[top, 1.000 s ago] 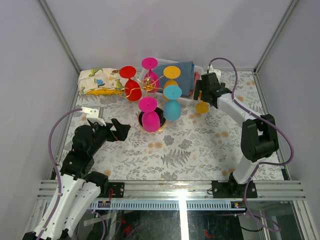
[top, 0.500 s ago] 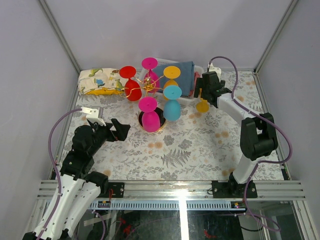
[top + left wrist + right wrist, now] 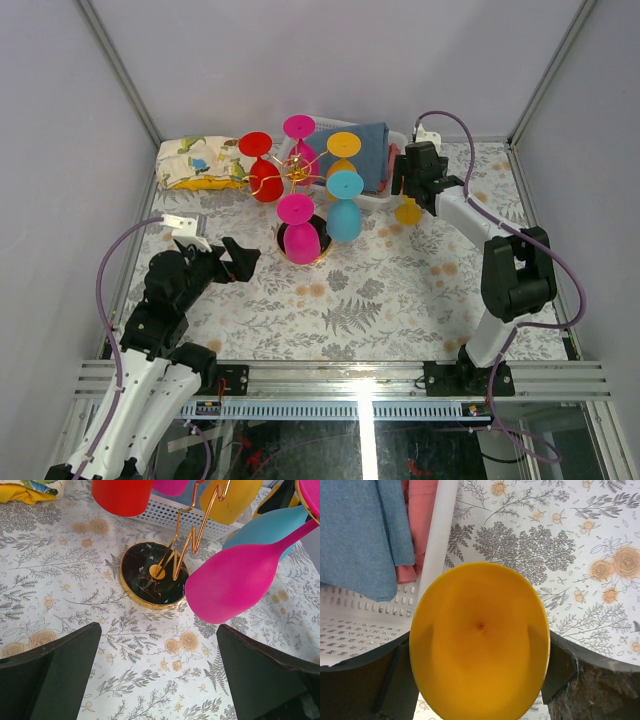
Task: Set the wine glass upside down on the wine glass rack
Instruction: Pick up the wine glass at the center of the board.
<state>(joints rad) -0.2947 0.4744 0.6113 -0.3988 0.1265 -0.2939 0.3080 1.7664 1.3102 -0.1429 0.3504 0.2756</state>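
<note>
lab test booth: plain white walls [image 3: 330, 60], aluminium frame [image 3: 350, 375].

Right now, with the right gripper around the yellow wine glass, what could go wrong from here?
The right gripper straddles the opaque yellow wine glass close beside the white perforated plastic basket; a finger might snag its wall. The thin gold wire rack already carries five glasses, so adding another could knock a neighbour.

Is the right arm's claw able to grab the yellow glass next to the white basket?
Probably yes: the yellow glass sits right between the fingers of the right claw, and nothing blocks it.
</note>
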